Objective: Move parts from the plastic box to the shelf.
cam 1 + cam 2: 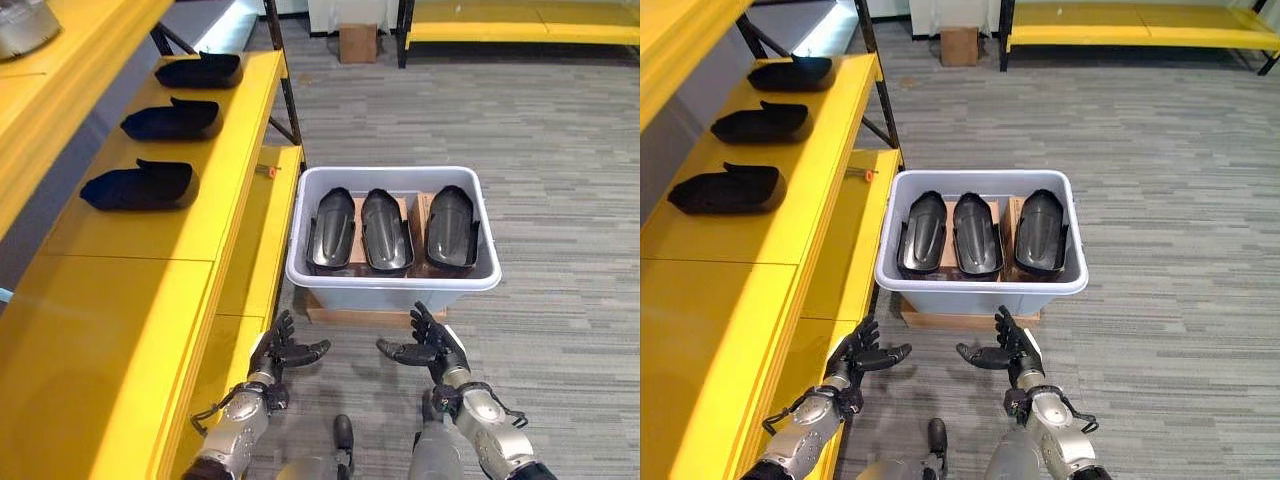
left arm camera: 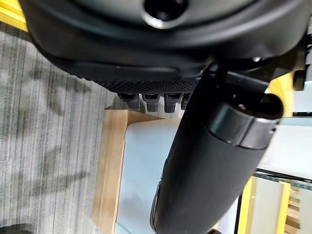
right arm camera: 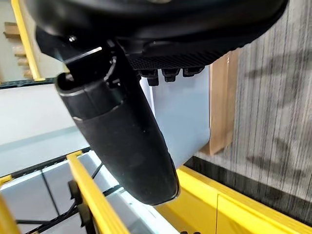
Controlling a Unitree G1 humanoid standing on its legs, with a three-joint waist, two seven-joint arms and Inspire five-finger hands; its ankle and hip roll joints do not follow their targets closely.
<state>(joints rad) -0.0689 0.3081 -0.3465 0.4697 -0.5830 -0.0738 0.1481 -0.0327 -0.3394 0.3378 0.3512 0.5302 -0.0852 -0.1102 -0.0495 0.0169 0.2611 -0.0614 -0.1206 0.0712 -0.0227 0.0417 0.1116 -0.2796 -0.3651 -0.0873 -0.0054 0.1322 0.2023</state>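
Grey plastic box (image 1: 393,275) sits on the floor on a low wooden board (image 1: 330,313), pushed up just beside the yellow shelf (image 1: 150,260); likely placed so a part can be lifted out and swung across to the shelf. Three dark moulded parts stand side by side inside the box: left part (image 1: 332,229), middle part (image 1: 386,230), right part (image 1: 452,227), leaning on brown cardboard spacers (image 1: 415,208). Three similar parts (image 1: 140,186) already lie in a row on the shelf's upper level, well apart from each other, so the job reads as about half done. Left hand (image 1: 283,350) and right hand (image 1: 428,346) hover near the box's near wall, palms facing each other, apart from it. Fingers (image 1: 305,351) on both hands are spread and relaxed, thumbs out, holding and touching nothing. Judged step: reaching in for the next part.
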